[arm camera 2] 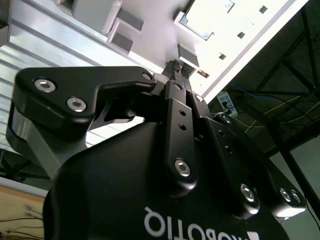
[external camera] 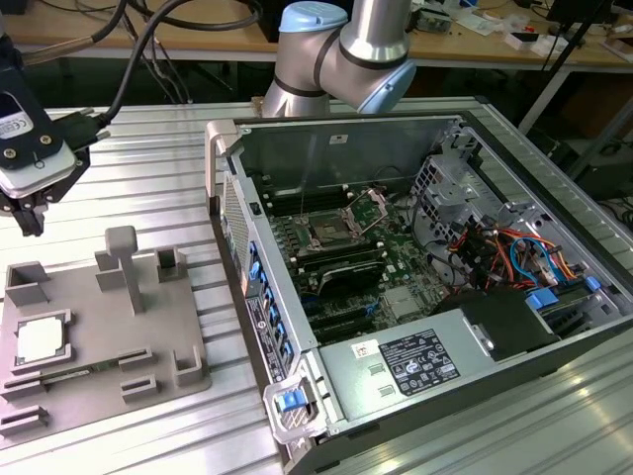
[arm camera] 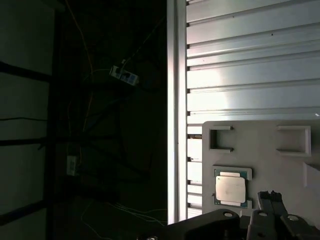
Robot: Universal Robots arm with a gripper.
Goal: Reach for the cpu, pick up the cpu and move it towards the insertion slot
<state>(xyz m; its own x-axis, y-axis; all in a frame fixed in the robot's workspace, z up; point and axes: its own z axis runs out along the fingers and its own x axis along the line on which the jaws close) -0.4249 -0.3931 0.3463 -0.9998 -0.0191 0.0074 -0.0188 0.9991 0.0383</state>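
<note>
On the ribbed metal counter (external camera: 138,148), your arm (external camera: 366,59) stands at the far side. Its gripper (external camera: 30,218) hangs pointing down at the exterior view's left, above the grey tray (external camera: 148,371), fingers pressed together on nothing. One cpu (external camera: 42,339) lies flat in a tray pocket, untouched, and one insertion slot (external camera: 326,235) sits inside the open computer case (external camera: 336,139), well apart to the exterior view's right.

The silvery cpu (external camera: 42,339) is lying flat on the grey tray (external camera: 99,381); the shiny-framed insertion slot (external camera: 326,234) is sitting well apart, inside the case (external camera: 346,148).
</note>
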